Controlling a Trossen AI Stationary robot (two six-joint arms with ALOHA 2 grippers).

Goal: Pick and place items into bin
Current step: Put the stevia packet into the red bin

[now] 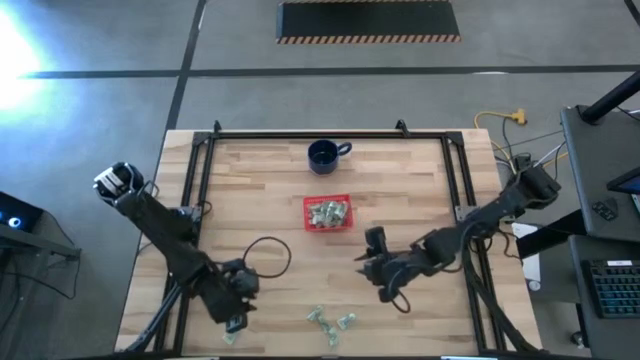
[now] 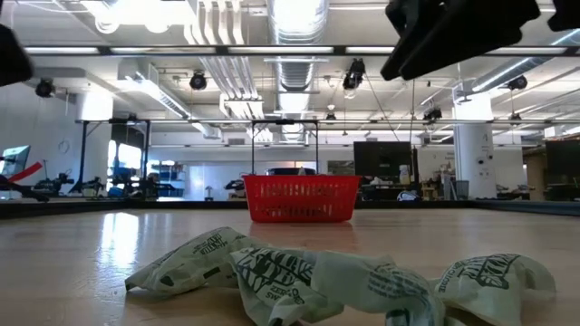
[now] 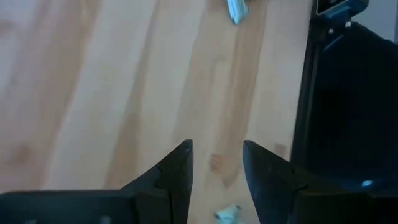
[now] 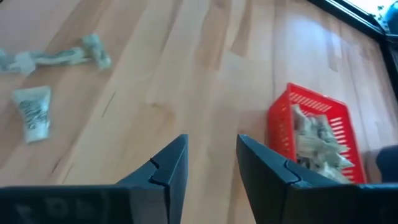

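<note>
We see the red bin (image 1: 327, 213) sitting near the centre of the wooden counter (image 1: 260, 190), already holding a heap of pale green-and-whitish items (image 1: 328, 212), with a dark blue mug (image 1: 323, 155) apart from it at its 12 o'clock, close to the counter's far edge. A small cluster of loose items (image 1: 330, 321) lies at the bin's 6 o'clock, near the counter's near edge, and one more single piece (image 1: 231, 337) rests at about 7 o'clock, by the near left edge. Our left gripper (image 1: 237, 318) hangs over that single piece, its fingers (image 3: 177, 171) parted by a narrow gap with nothing between them; in the left wrist view the piece (image 3: 228, 214) lies just beyond the fingertips. Our right gripper (image 1: 368, 262) sits at the bin's 5 o'clock, between the bin and the loose cluster, its fingers (image 4: 166, 168) likewise a narrow gap apart and empty. In the low view the loose items (image 2: 335, 276) fill the foreground with the bin (image 2: 301, 198) upright behind them.
</note>
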